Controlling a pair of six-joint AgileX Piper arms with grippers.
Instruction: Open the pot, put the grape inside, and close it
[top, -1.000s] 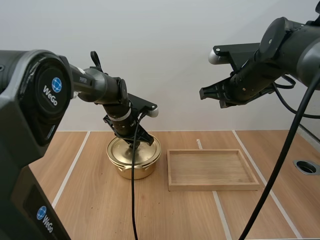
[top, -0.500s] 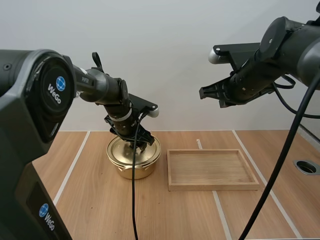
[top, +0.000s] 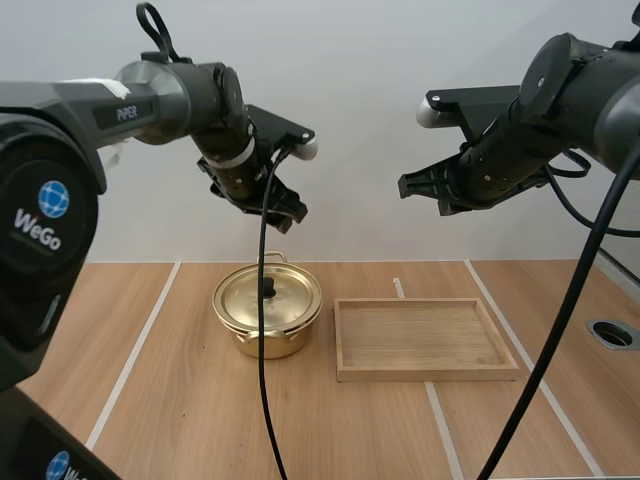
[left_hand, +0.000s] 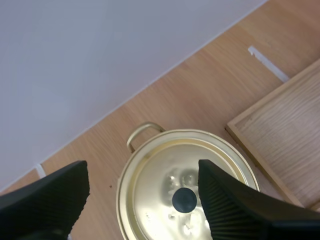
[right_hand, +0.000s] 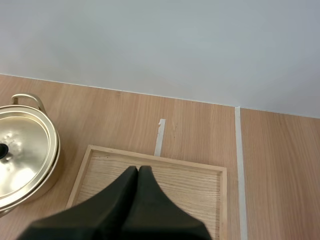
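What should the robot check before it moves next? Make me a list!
1. Lid sits flat on the pot: ok.
2. Left gripper open, holding nothing: ok.
3. Left gripper hangs above the lid's black knob, apart from it: ok.
4. Right gripper shut on nothing, high over the wooden tray, away from the pot: ok.
5. Where the grape is: cannot tell.

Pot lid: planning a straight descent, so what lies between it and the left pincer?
Nothing: the high view shows bare air between the left pincer and the lid; the left wrist view looks past open fingers straight onto its black knob.
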